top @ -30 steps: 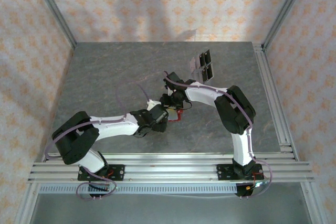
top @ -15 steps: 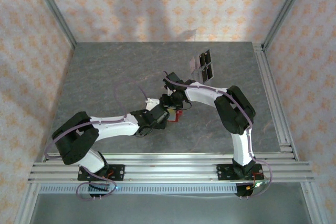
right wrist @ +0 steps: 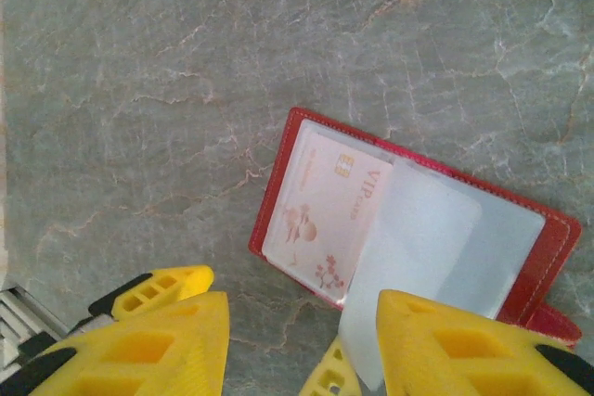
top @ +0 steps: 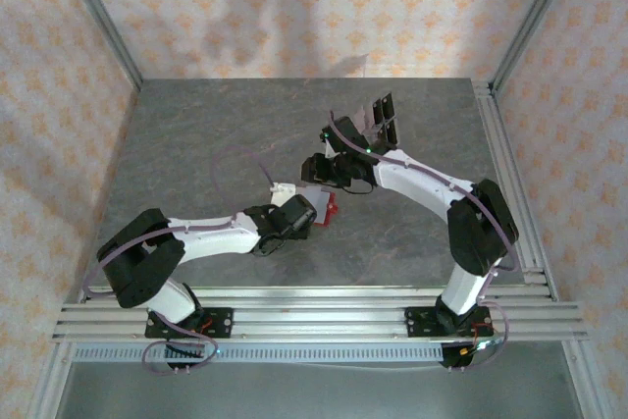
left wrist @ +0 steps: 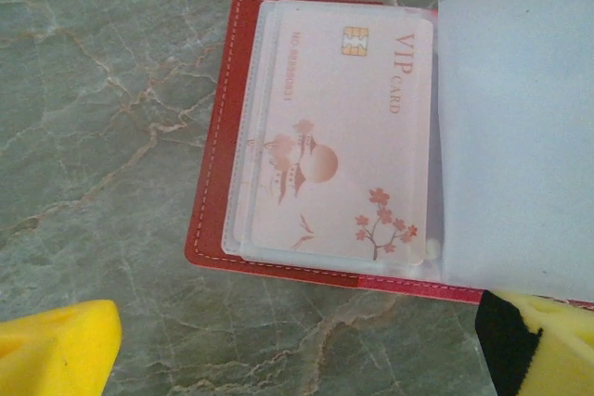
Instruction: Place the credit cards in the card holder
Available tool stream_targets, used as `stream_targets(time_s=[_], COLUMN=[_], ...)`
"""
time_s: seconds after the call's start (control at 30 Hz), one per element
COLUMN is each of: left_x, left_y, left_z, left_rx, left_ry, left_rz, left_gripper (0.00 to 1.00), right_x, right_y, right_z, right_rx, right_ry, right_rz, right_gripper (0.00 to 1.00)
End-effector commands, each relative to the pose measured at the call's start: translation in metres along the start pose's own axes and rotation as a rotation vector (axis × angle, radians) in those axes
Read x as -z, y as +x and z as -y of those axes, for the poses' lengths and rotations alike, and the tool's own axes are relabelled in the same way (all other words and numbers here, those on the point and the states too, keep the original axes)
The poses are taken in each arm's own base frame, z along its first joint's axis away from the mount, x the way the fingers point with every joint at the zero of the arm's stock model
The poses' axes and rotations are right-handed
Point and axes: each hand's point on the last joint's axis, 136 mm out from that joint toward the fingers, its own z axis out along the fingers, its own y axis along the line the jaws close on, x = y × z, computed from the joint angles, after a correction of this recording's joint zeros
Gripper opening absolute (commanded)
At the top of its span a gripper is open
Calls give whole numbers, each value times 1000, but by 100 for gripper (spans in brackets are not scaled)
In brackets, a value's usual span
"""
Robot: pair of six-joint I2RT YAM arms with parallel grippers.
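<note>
Found left end effector (left wrist: pixel 299 326) spread wide, empty, poised at the near edge of the card holder (left wrist: pixel 215 136). Found holder lying open on the surface (left wrist: pixel 93 90), VIP card (left wrist: pixel 343 136) seated in its left sleeve, clear leaf (left wrist: pixel 520 136) to the right. Noted right end effector (right wrist: pixel 304 322) half open, gripping nothing, now lifted higher than a moment ago. Judged one insertion complete; next card likely due.

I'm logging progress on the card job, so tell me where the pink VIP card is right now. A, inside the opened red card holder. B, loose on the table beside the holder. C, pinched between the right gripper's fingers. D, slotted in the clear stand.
A: the left wrist view shows the VIP card lying flat inside the open card holder, next to a lifted clear sleeve page.
</note>
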Motion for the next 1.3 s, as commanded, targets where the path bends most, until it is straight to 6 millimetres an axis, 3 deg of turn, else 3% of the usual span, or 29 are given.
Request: stream_targets(time_s=[0.0, 0.3, 0.47, 0.77, 1.03, 1.27], left_x=[9, 24, 14, -1, 10, 23], left_y=[-16, -28, -19, -5, -34, -66], left_z=[-10, -37, -64, -90, -82, -57], left_rx=[46, 84, 99, 130, 128, 130], left_ry=[-45, -139, -248, -324, -265, -118], left_rz=[77, 138, 69, -14, 10, 63], left_gripper=[100, 100, 100, 100, 100, 100], right_x=[-5, -13, -13, -14, -24, -34], right_y=[10, 21, 24, 26, 29, 34], right_z=[16, 36, 53, 72, 84, 90], right_rx=[-54, -77, -65, -37, -12, -1], right_ry=[31, 80, 157, 249, 308, 332], right_rz=[-5, -9, 1, -5, -33, -54], right_gripper=[46, 45, 46, 46, 46, 46])
